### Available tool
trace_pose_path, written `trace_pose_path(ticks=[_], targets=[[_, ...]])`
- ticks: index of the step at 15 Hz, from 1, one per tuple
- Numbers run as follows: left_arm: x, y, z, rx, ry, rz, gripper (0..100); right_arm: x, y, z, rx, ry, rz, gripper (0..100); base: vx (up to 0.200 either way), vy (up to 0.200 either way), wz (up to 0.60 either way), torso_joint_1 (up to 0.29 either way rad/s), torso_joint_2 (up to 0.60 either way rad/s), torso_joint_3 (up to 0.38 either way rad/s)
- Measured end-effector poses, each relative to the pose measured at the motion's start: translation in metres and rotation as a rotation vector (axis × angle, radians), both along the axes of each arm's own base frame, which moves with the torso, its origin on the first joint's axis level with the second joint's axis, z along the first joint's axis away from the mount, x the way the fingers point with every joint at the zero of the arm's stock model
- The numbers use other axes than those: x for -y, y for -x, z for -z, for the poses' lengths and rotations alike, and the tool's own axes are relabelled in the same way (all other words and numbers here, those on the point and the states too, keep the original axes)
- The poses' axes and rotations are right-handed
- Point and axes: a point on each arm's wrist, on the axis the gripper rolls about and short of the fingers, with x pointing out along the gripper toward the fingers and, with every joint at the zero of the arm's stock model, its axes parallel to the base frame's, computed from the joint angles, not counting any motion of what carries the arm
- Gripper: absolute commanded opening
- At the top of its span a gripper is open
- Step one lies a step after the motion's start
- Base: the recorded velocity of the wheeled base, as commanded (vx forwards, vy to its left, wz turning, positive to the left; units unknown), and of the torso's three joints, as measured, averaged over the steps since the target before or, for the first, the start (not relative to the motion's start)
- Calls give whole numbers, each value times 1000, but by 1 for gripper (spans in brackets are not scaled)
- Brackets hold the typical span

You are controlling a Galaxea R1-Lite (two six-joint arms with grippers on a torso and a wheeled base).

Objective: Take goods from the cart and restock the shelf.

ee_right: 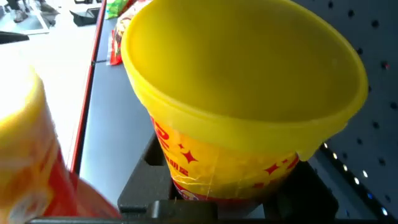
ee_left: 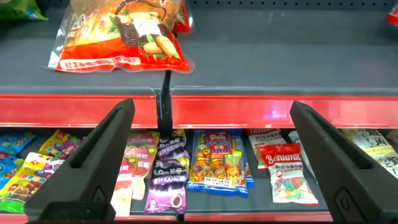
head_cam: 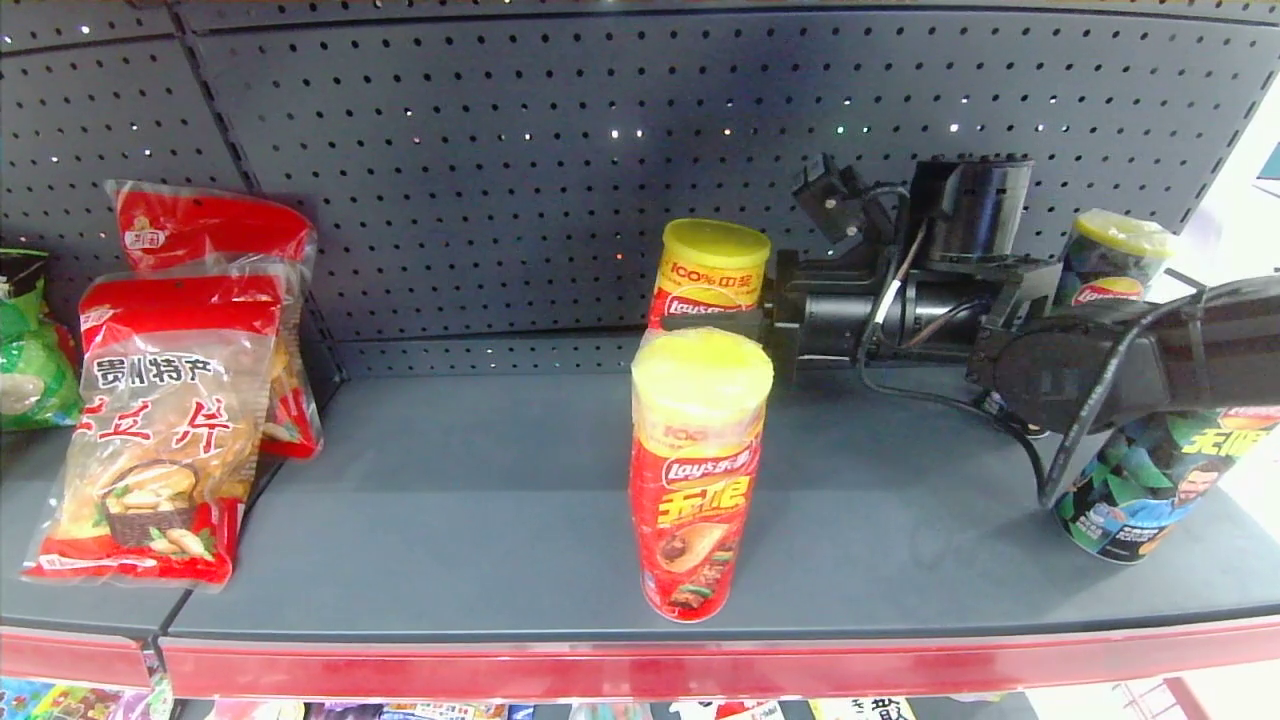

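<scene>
Pegboard [head_cam: 480, 150] back wall, dark grey shelf [head_cam: 450, 520] with a red front edge.

Risks, as a judgement:
- The rear can's [head_cam: 708, 270] base is hidden behind the front can [head_cam: 698, 470], so I cannot tell whether it sits on the shelf. If it is let go above the deck or tilted, it could topple forward into the front can, which stands near the front edge and could go over it.
- The right forearm lies just over the green can [head_cam: 1140, 490] at the front right corner. A low or sideways pull-out could knock it off. A fourth can [head_cam: 1110, 262] stands at the back right, close behind the wrist.

Right gripper [head_cam: 735, 318]: pinching the rear can high on its body, near the back edge mid-shelf, fingers on both sides of it.

Left gripper [ee_left: 214, 168]: fingers spread wide with nothing between them. It sits below the shelf's front edge, facing the lower shelf, with the snack bags [head_cam: 170, 400] above at the left end.
</scene>
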Motion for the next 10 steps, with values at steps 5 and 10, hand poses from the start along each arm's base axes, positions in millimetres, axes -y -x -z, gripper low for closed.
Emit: trace_pose_path(ticks=[5, 10], targets=[[0, 0, 0, 0, 0, 0, 100, -14, -9, 1, -6, -14, -23, 0, 0, 0, 0, 0, 0, 0], [0, 0, 0, 0, 0, 0, 100, -9, -20, 8, -38, 3, 1, 0, 0, 0, 0, 0, 0, 0]])
